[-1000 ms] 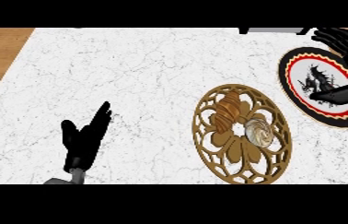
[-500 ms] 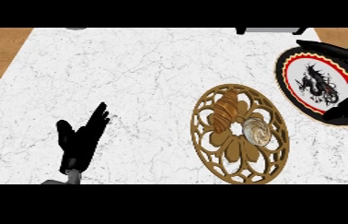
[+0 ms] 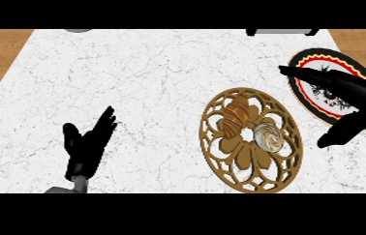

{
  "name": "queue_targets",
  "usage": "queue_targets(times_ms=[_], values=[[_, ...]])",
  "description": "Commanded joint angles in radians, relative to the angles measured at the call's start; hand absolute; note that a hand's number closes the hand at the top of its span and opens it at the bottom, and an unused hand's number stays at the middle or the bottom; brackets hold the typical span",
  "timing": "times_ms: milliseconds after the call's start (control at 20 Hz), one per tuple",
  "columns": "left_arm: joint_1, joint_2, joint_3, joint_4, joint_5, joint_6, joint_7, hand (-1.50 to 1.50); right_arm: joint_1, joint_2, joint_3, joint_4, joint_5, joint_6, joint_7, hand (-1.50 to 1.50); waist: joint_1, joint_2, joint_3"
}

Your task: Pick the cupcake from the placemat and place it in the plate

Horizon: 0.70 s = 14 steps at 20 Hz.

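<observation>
At the lower left, the black left hand (image 3: 87, 144) rests open with fingers up, holding nothing. On the white marble counter (image 3: 143, 79) lies one round brown openwork placemat (image 3: 250, 178), carrying one brown croissant (image 3: 235, 116) and one cream-frosted cupcake (image 3: 268, 135). At the right, the black right hand (image 3: 342, 91) is spread open and empty over one black-rimmed plate (image 3: 306, 59).

White marbled counter (image 3: 157, 84), wood showing at both far corners. Lying directly on it: round golden openwork placemat (image 3: 247, 173) right of centre, and dark-rimmed patterned plate (image 3: 309, 60) near the right edge.
</observation>
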Motion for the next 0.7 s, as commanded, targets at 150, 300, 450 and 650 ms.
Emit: queue_targets(times_ms=[150,300,450,650], values=[[-0.001,-0.004,0.053,0.045,0.015,-0.066,-0.006,0.0,0.09,0.044,0.011,-0.1,0.121,0.011,0.086,-1.5,0.001,0.004,-0.003],[0.048,-0.021,0.02,-0.041,-0.048,0.003,0.029,0.0,0.184,0.045,0.0,-0.228,0.11,0.056,0.134,-1.5,-0.002,0.002,-0.003],[0.028,-0.02,0.05,-0.053,-0.038,-0.034,0.056,0.0,0.141,0.124,0.011,-0.177,0.183,0.067,0.137,-1.5,0.005,0.004,-0.002],[0.031,-0.062,0.046,-0.054,-0.08,-0.031,0.038,0.0,0.21,0.165,-0.023,-0.248,0.212,0.1,0.147,-1.5,0.002,0.003,-0.002]])
